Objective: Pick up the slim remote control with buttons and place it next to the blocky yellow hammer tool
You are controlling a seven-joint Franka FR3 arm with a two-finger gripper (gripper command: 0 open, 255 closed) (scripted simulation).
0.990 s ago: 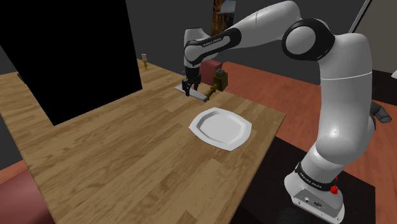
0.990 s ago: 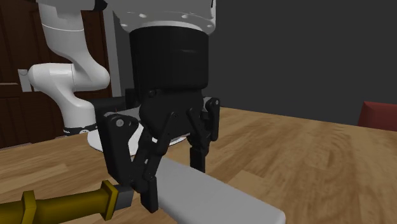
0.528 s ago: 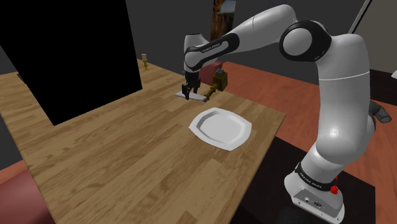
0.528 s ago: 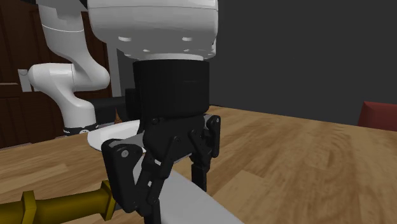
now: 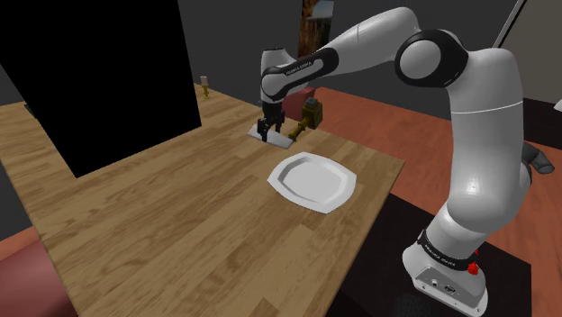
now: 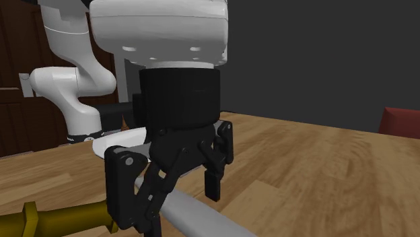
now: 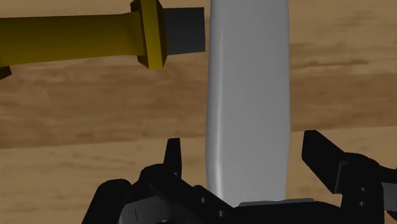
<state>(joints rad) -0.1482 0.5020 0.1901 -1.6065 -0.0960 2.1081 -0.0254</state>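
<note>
Wood-grain surface (image 5: 180,207), a white plate (image 5: 313,180) nearest the stand. At eleven o'clock from the plate, we see the claw (image 5: 268,131) lower than it was a second ago, its fingers now looking more splayed. In the wrist view they stand apart, with a gap on either side of the slim grey remote (image 7: 248,76), which appears to rest on the wood untouched. Its far end lies just beside the handle of the yellow hammer (image 7: 76,38), at two o'clock from the claw in the shoulder view. We judge the remote released and the placing done. What remains is lifting clear without nudging it.
</note>
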